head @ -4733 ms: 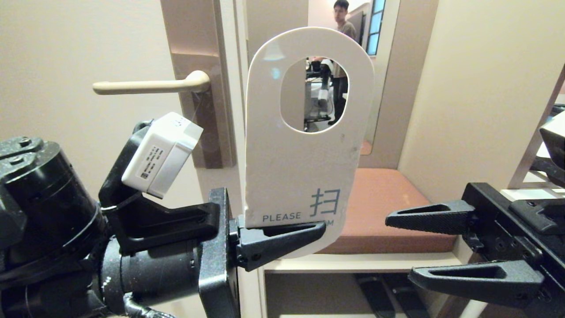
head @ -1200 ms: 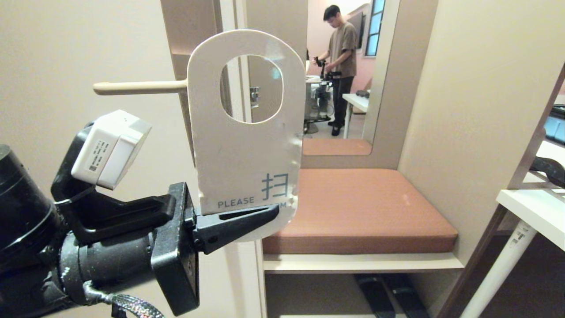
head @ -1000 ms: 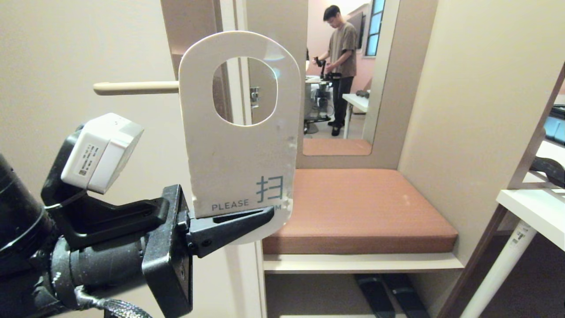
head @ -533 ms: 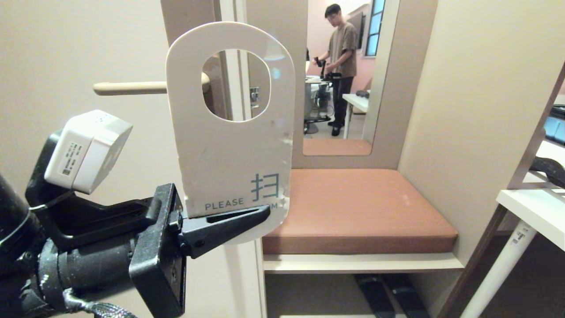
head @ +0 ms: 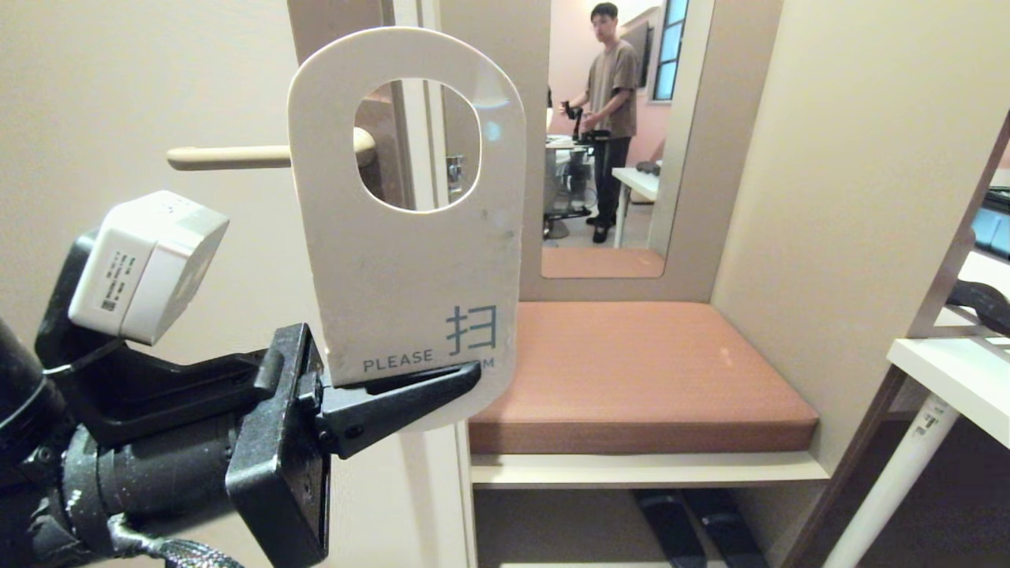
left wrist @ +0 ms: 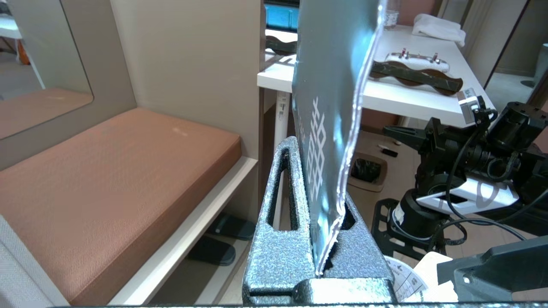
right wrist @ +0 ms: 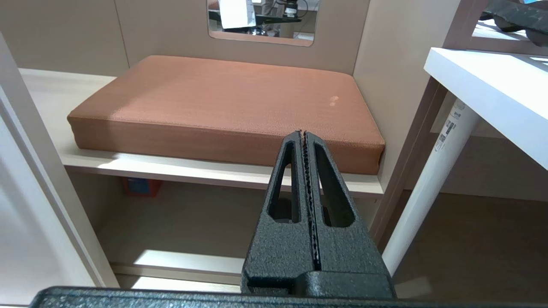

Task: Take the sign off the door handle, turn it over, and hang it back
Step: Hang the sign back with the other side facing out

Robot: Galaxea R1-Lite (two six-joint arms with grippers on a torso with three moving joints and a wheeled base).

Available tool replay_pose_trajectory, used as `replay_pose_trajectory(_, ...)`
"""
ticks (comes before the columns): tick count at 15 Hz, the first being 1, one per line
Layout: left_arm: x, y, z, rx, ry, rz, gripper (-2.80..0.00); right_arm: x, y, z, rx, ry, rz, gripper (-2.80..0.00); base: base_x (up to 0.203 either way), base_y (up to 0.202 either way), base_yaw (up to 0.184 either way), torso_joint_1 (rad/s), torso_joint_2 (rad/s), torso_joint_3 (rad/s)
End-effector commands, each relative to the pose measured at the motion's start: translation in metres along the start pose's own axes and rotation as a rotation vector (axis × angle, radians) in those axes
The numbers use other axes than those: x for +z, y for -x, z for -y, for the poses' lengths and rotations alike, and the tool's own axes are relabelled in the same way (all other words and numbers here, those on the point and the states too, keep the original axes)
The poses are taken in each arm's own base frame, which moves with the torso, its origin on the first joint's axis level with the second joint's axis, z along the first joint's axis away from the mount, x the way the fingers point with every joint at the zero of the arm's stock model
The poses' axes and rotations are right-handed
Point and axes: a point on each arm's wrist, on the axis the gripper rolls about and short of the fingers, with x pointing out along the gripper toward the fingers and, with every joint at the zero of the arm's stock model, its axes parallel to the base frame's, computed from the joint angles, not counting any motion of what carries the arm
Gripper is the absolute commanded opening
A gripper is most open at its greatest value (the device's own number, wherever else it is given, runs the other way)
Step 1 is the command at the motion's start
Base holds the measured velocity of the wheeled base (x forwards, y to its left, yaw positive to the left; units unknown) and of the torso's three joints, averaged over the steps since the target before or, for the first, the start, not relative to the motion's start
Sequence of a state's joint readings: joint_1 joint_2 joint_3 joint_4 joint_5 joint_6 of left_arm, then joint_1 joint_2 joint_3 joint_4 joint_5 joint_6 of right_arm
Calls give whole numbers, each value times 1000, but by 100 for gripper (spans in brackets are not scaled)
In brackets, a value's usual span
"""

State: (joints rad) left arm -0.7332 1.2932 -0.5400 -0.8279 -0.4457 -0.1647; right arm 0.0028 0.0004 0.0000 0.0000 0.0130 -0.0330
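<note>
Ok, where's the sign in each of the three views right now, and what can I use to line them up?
Head view: the sign stands upright left of centre, white face showing, its bottom edge pinched by the left gripper.
Left wrist view: the sign is seen edge-on, blue face showing, rising from the shut fingers.
Right wrist view: not in it.
Shared landmark: the brown bench cushion.
</note>
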Motion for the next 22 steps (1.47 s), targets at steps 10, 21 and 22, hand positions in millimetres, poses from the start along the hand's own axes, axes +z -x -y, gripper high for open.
replay_pose_trajectory(10, 22, 38, -4, 202, -58, 129, -280, 0, 0, 0, 1, 1, 0, -280, 0, 0, 0, 0, 0, 0)
replay_pose_trajectory(21, 4, 74, -16, 528, -82, 107, -280, 0, 0, 0, 1, 1, 0, -280, 0, 0, 0, 0, 0, 0)
replay_pose_trajectory(22, 3, 77, -20, 565, -82, 104, -280, 0, 0, 0, 1, 0, 0, -280, 0, 0, 0, 0, 0, 0)
